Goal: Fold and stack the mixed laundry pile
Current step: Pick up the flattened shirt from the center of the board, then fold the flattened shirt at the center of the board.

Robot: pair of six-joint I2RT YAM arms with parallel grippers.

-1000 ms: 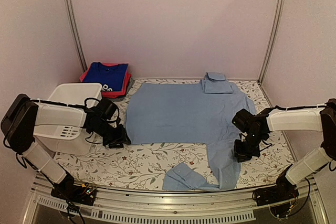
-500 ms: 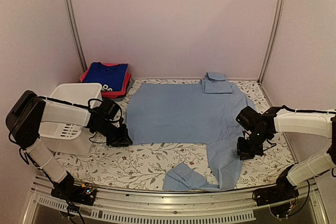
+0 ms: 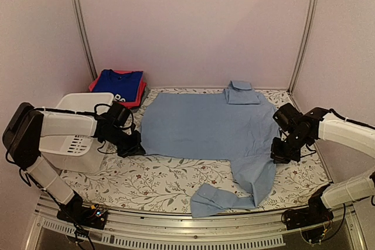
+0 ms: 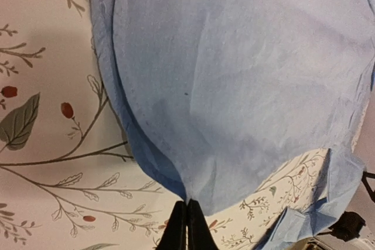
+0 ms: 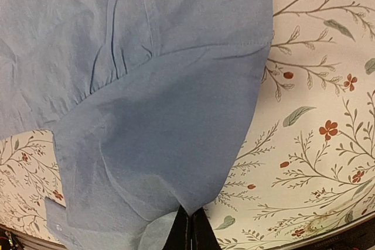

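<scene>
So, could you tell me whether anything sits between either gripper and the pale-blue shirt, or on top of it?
Nothing visible does. The left gripper and right gripper are each shut on an edge of the pale-blue shirt, whose top is bare. The white basket stands off the cloth to its left.

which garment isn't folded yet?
The pale-blue shirt, spread out flat; the royal-blue printed item and the red garment lie folded, stacked at the back left.

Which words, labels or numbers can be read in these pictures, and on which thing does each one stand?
On the folded blue garment: white print, cut off at the fold and too small to read.
On the pale-blue shirt, the white basket and the flowered table cover: no text shows.
</scene>
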